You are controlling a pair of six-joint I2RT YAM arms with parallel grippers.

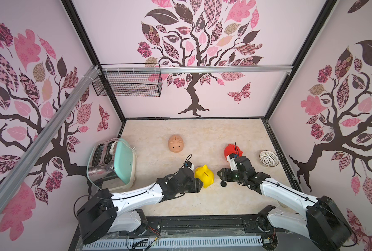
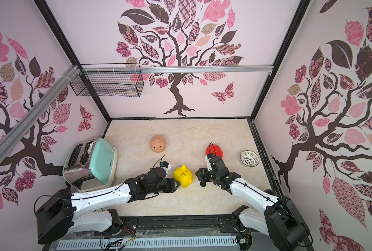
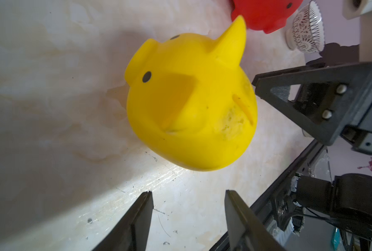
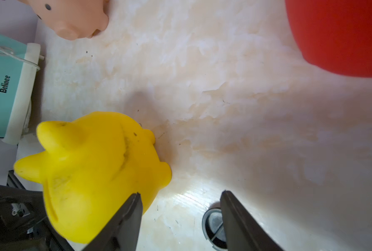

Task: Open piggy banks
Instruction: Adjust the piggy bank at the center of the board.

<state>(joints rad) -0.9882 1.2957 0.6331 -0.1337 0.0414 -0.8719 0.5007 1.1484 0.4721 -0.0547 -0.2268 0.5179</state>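
The yellow piggy bank (image 1: 204, 175) (image 2: 183, 175) sits at the front middle, coin slot up. My left gripper (image 1: 199, 181) (image 3: 188, 195) stands just left of it, open, nothing between its fingers; the pig (image 3: 189, 108) is a little ahead of the tips. My right gripper (image 1: 221, 173) (image 4: 180, 195) is open to the pig's right, one finger next to the pig (image 4: 94, 173). A black round plug (image 1: 223, 184) (image 4: 213, 226) lies loose on the table by the other finger. The red piggy bank (image 1: 231, 150) is behind the right arm. The peach piggy bank (image 1: 176, 143) stands further back.
A mint-green toaster (image 1: 113, 163) stands at the left wall. A white lattice bowl (image 1: 268, 158) sits at the right wall. A black wire basket (image 1: 126, 83) hangs high on the back left. Black frame rails edge the marble table (image 1: 202, 202).
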